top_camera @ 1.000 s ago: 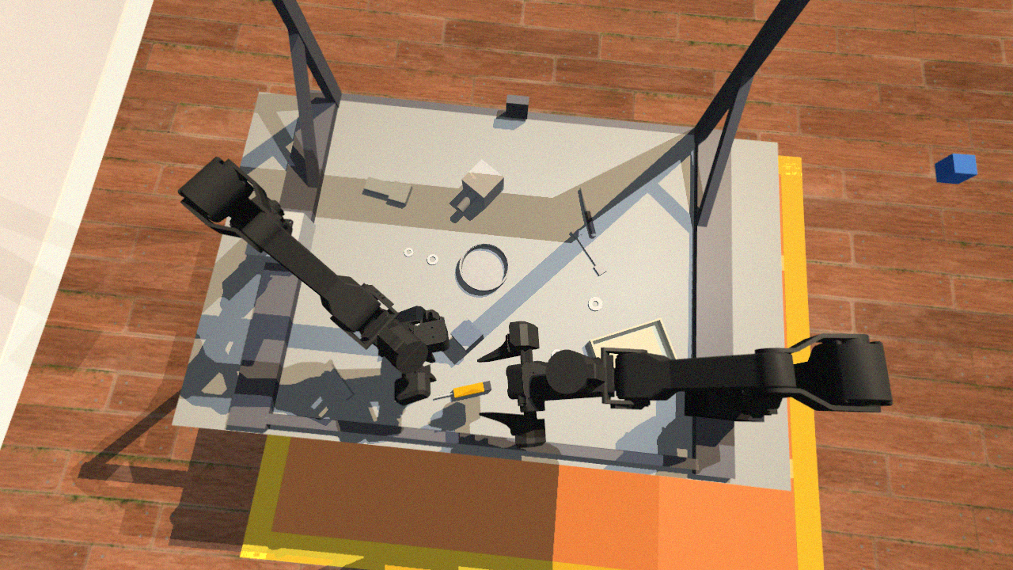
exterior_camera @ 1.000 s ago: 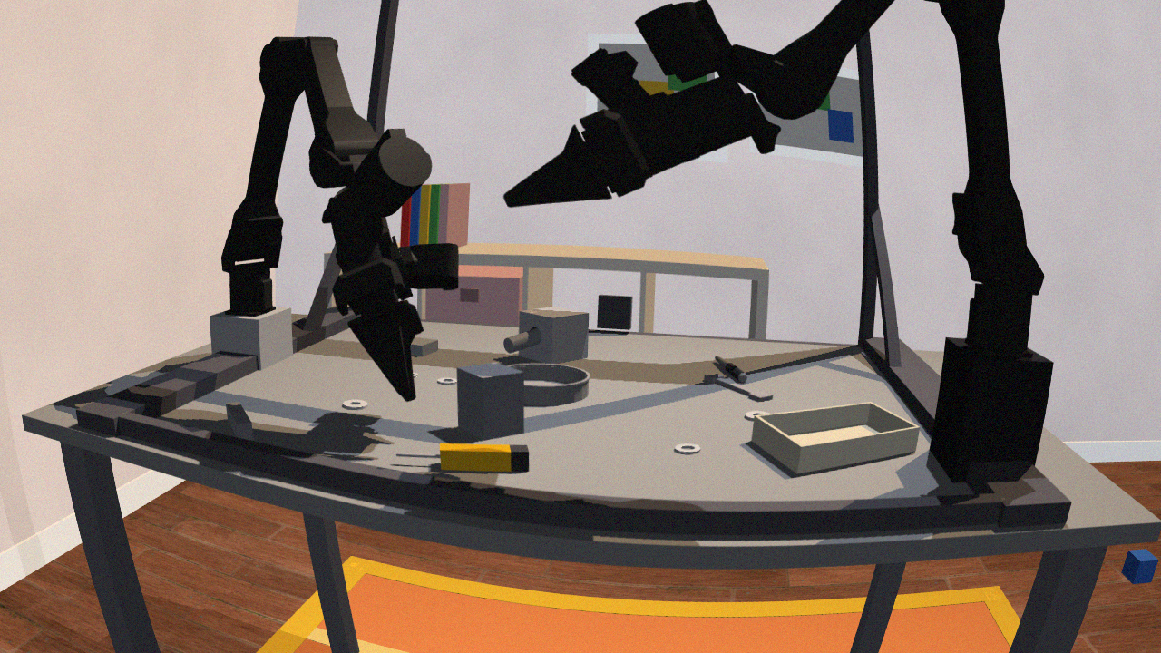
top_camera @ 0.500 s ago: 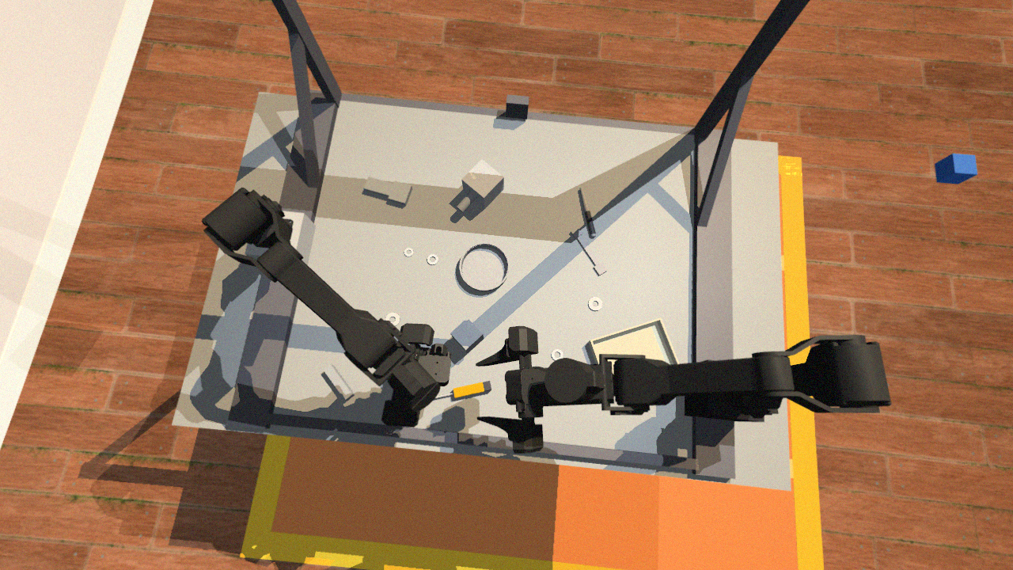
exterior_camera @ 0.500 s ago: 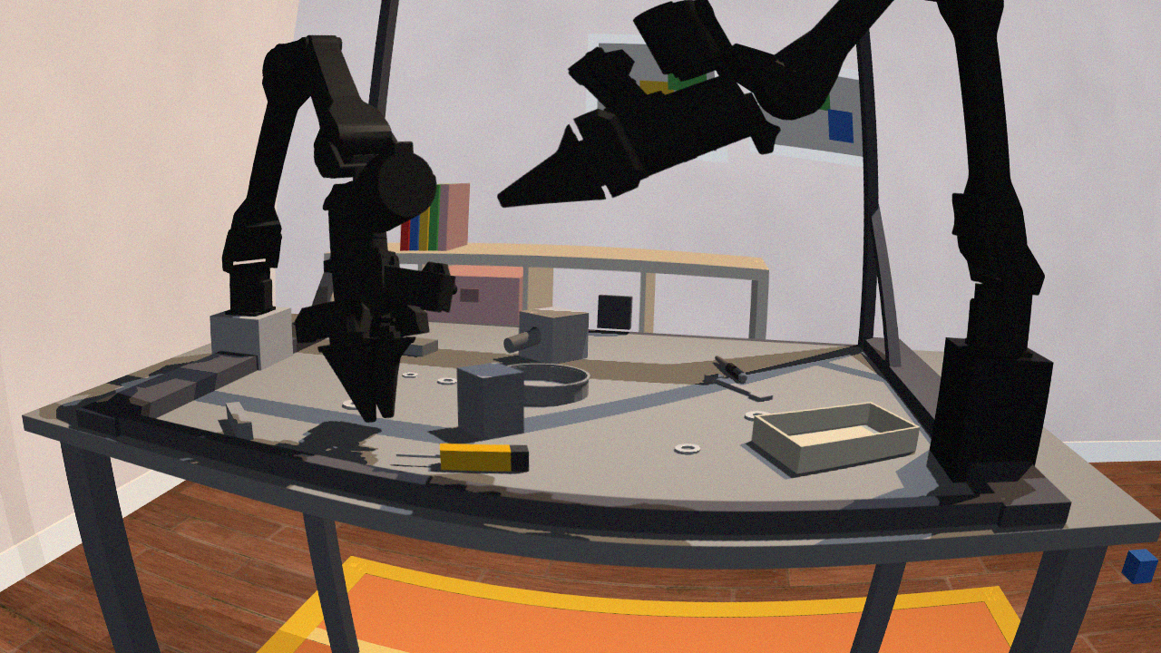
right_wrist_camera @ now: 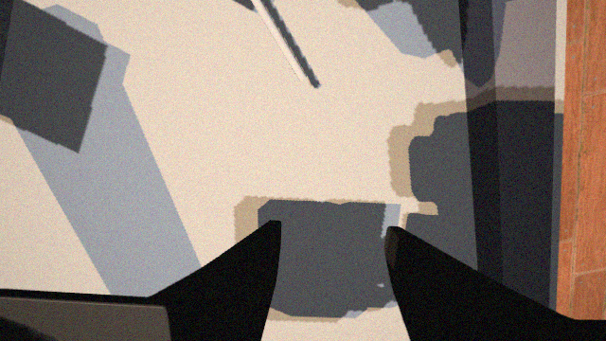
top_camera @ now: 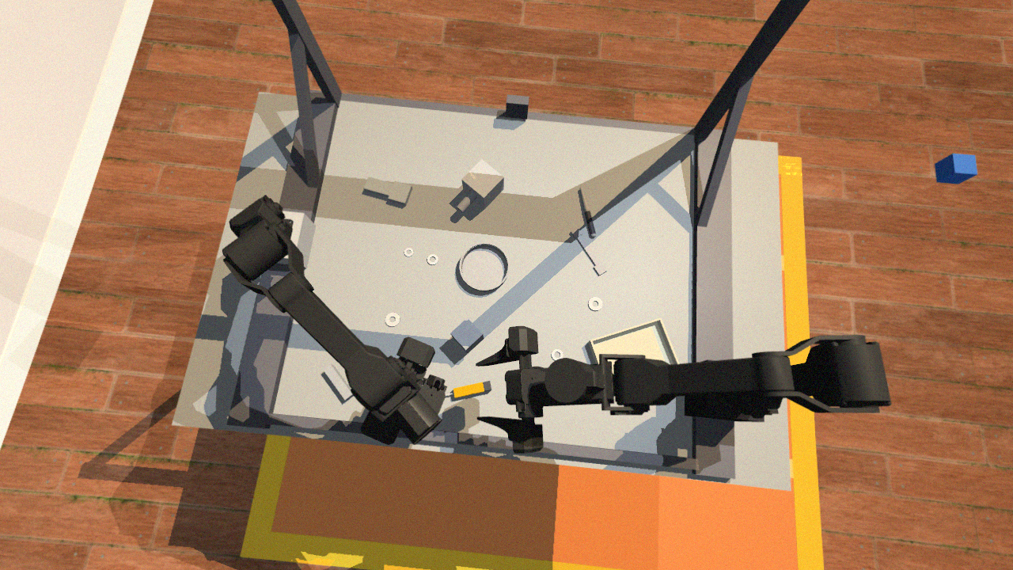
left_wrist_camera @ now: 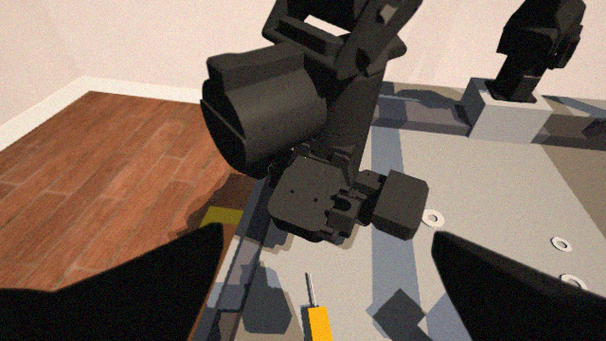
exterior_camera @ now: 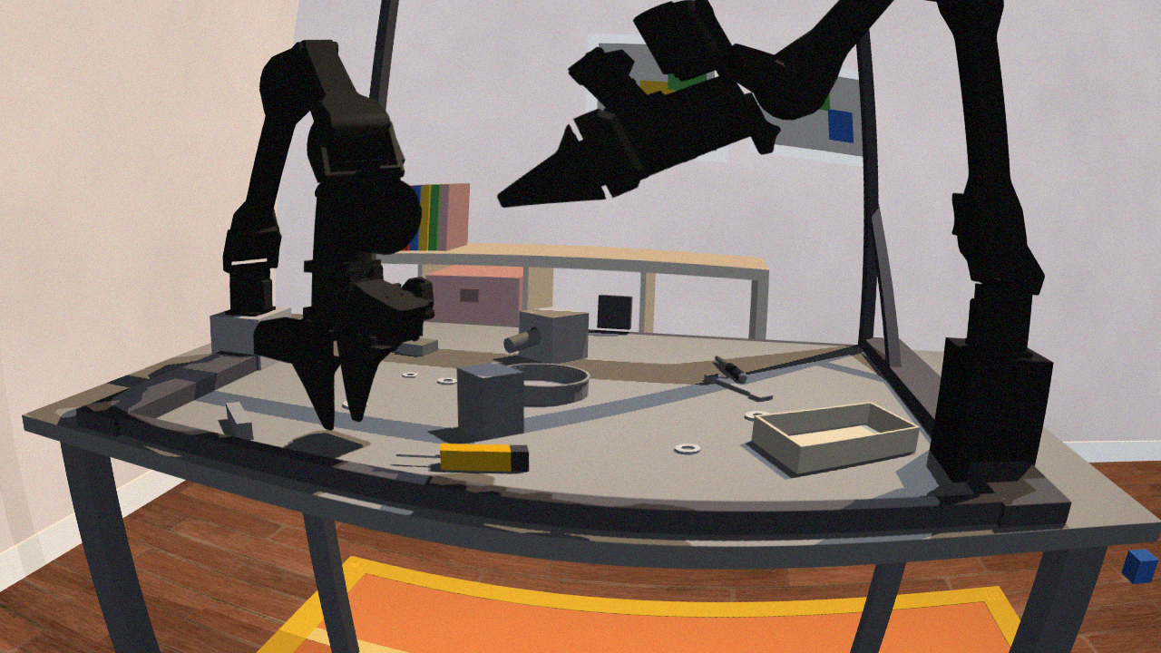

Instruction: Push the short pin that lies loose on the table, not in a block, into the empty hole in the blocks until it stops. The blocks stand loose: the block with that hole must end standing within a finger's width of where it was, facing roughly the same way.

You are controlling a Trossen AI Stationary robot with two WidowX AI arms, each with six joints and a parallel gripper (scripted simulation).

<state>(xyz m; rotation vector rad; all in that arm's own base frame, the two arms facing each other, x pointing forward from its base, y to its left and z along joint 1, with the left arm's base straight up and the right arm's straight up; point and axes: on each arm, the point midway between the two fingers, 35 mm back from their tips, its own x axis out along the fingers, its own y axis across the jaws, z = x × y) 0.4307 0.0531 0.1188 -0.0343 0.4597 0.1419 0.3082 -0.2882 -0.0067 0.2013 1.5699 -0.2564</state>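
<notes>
The right end effector [top_camera: 425, 386] [exterior_camera: 343, 422] [left_wrist_camera: 319, 224] [right_wrist_camera: 332, 234] is half open, gripping nothing; the left [top_camera: 478, 392] [exterior_camera: 501, 197] [left_wrist_camera: 328, 232] is wide open, also unloaded. The short pin [top_camera: 341, 381] [exterior_camera: 233, 415] lies beside the right one; if lowered off-line, it could be knocked away.

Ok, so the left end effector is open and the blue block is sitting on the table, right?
One thing is off: the blue block is on the floor, beyond the edge of the table; the top view shows it. The left end effector is open, as you say.
</notes>
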